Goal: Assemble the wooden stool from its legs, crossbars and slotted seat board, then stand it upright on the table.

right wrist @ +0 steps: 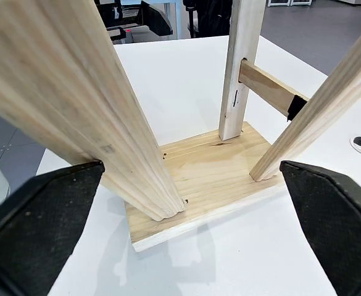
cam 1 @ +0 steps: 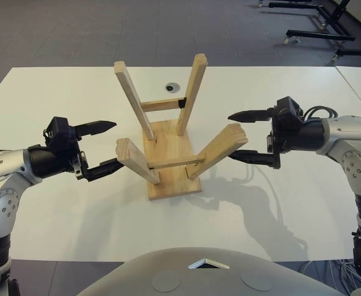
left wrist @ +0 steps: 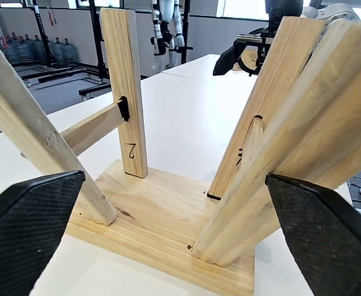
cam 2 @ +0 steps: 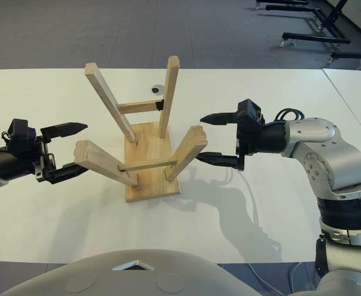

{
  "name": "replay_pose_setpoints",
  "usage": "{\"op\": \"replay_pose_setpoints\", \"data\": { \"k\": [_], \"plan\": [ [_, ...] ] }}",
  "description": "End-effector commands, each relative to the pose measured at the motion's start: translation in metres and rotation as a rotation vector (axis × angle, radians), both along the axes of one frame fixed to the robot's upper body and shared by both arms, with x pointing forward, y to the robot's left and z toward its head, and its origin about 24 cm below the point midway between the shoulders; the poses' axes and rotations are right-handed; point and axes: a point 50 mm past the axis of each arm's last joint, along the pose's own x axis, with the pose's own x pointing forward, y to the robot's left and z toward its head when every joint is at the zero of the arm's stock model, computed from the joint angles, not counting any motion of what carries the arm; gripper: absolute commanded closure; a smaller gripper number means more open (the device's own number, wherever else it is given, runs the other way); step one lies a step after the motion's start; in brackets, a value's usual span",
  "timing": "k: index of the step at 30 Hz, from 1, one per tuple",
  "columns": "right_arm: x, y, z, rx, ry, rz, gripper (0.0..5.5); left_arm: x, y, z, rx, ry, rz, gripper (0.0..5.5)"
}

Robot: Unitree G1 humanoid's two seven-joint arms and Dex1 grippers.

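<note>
The pale wooden stool (cam 1: 168, 154) is seen upside down near the middle of the white table (cam 1: 57, 203), its slotted seat board (cam 1: 174, 185) flat on the surface and four legs splayed upward, joined by a near crossbar (cam 1: 174, 163) and a far crossbar (cam 1: 161, 105). The left gripper (cam 1: 115, 143) is held wide open with nothing in it, just beside the near left leg (cam 1: 137, 160); the right gripper (cam 1: 231, 135) is likewise spread wide and empty, with the end of the near right leg (cam 1: 220, 151) about between its fingers. Assembly appears done, so turning over is judged to remain. If the legs are squeezed unevenly, or lifted by their tips, a leg could be levered out of its slot or the crossbar pulled loose, and the stool could drop while being turned. Broad bare table is left on both sides and in front, its edges well apart from the stool; a small round fitting (cam 1: 172, 86) lies behind.
</note>
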Motion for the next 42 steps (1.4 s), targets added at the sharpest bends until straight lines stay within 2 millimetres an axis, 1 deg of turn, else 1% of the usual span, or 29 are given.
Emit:
{"op": "replay_pose_setpoints", "data": {
  "k": [1,4,6,7,9,10,12,14,15,17,18,19,20,21,22,24,27,30,31,33,34,35,36,37,38,39,40,41,42],
  "plan": [
    [0.005,-0.016,0.006,-0.053,-0.036,-0.038,0.24,-0.004,0.007,0.009,0.004,-0.052,0.03,0.1],
    [0.008,-0.024,0.008,-0.06,-0.054,-0.057,0.24,-0.004,0.008,0.011,0.004,-0.072,0.044,0.1],
    [0.008,-0.029,0.014,-0.015,-0.061,-0.058,0.24,-0.001,0.01,0.017,-0.008,-0.12,0.08,0.1],
    [0.008,-0.029,0.024,0.048,-0.071,-0.055,0.24,0.003,0.013,0.025,-0.036,-0.171,0.125,0.1],
    [0.007,-0.027,0.049,0.212,-0.106,-0.035,0.24,0.008,0.016,0.044,-0.114,-0.289,0.206,0.1],
    [0.004,-0.025,0.066,0.322,-0.126,-0.009,0.24,0.009,0.017,0.055,-0.162,-0.342,0.241,0.1],
    [-0.002,-0.018,0.098,0.515,-0.183,0.055,0.24,0.009,0.015,0.075,-0.229,-0.426,0.282,0.1],
    [-0.005,-0.005,0.118,0.638,-0.227,0.097,0.24,0.008,0.01,0.091,-0.303,-0.464,0.286,0.1],
    [-0.005,0.003,0.122,0.667,-0.235,0.105,0.24,0.008,0.006,0.097,-0.345,-0.469,0.275,0.1],
    [-0.007,0.028,0.121,0.694,-0.206,0.146,0.24,0.007,-0.012,0.108,-0.452,-0.456,0.213,0.1],
    [-0.01,0.04,0.114,0.662,-0.192,0.172,0.24,0.007,-0.026,0.107,-0.497,-0.421,0.151,0.1],
    [-0.013,0.049,0.108,0.623,-0.2,0.177,0.24,0.011,-0.038,0.101,-0.541,-0.359,0.109,0.1],
    [-0.016,0.054,0.105,0.602,-0.208,0.183,0.24,0.015,-0.049,0.09,-0.537,-0.302,0.09,0.1],
    [-0.017,0.056,0.107,0.599,-0.219,0.191,0.24,0.013,-0.061,0.08,-0.513,-0.256,0.058,0.1],
    [-0.017,0.055,0.111,0.612,-0.234,0.194,0.24,0.009,-0.068,0.077,-0.509,-0.239,0.032,0.1],
    [-0.019,0.05,0.125,0.652,-0.269,0.203,0.24,0.001,-0.072,0.085,-0.528,-0.252,-0.006,0.1],
    [-0.025,0.047,0.14,0.689,-0.303,0.216,0.24,-0.012,-0.071,0.105,-0.556,-0.292,-0.063,0.1],
    [-0.031,0.048,0.146,0.709,-0.3,0.23,0.24,-0.023,-0.07,0.121,-0.582,-0.305,-0.112,0.1],
    [-0.032,0.05,0.144,0.707,-0.286,0.234,0.24,-0.024,-0.071,0.123,-0.588,-0.289,-0.126,0.1],
    [-0.033,0.053,0.138,0.718,-0.242,0.233,0.24,-0.023,-0.074,0.116,-0.594,-0.208,-0.143,0.1],
    [-0.034,0.056,0.132,0.73,-0.202,0.234,0.24,-0.02,-0.075,0.103,-0.606,-0.118,-0.159,0.1],
    [-0.032,0.061,0.115,0.716,-0.127,0.234,0.24,-0.017,-0.077,0.077,-0.598,0.011,-0.151,0.1],
    [-0.025,0.068,0.086,0.669,-0.002,0.209,0.24,-0.021,-0.083,0.048,-0.564,0.136,-0.15,0.1],
    [-0.023,0.074,0.053,0.574,0.088,0.179,0.24,-0.026,-0.088,0.022,-0.537,0.242,-0.14,0.1],
    [-0.022,0.078,0.008,0.399,0.149,0.137,0.24,-0.029,-0.091,-0.001,-0.533,0.339,-0.112,0.1],
    [-0.03,0.077,-0.025,0.268,0.205,0.14,0.24,-0.031,-0.093,-0.019,-0.525,0.407,-0.09,0.1],
    [-0.037,0.075,-0.043,0.202,0.234,0.152,0.24,-0.033,-0.095,-0.034,-0.499,0.447,-0.073,0.1],
    [-0.038,0.076,-0.045,0.209,0.233,0.149,0.24,-0.034,-0.095,-0.045,-0.488,0.48,-0.055,0.1],
    [-0.034,0.077,-0.035,0.264,0.208,0.149,0.24,-0.034,-0.095,-0.051,-0.486,0.488,-0.046,0.1]
  ]
}}
